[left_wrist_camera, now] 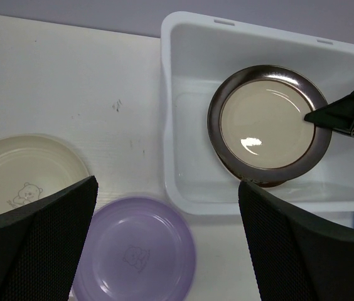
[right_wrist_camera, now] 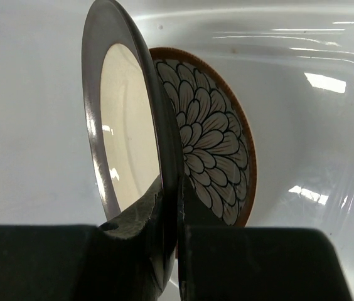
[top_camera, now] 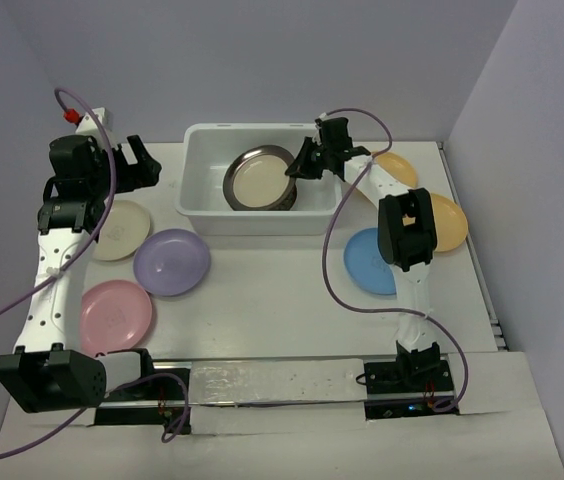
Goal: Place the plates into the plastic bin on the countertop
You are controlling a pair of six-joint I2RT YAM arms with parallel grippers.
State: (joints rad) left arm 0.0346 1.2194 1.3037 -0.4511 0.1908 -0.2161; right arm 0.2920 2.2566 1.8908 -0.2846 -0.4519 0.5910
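Top external view showed the right hand (top_camera: 297, 168) pinched shut on the 3 o'clock rim of a round dark-rimmed cream plate (top_camera: 260, 180), holding it low inside the white rectangular plastic bin (top_camera: 202, 218) at 12 o'clock on the white bench (top_camera: 272, 300). From the right wrist, the plate stood tilted over a brown plate with a white petal pattern (right_wrist_camera: 218, 150) lying in the bin; whether the two touched could not be told. The left hand (top_camera: 142, 163) hung wide open and empty near 10 o'clock.

The set-down of the dark-rimmed plate appeared to be the step in hand. The next move would call for easing it flat onto the petal plate, parting the fingers, then lifting clear of the bin wall. A lavender plate (top_camera: 170, 262), a pink plate (top_camera: 115, 316) and a cream plate (top_camera: 122, 228) waited at 9 o'clock, and a blue plate (top_camera: 367, 262) at 3 o'clock.
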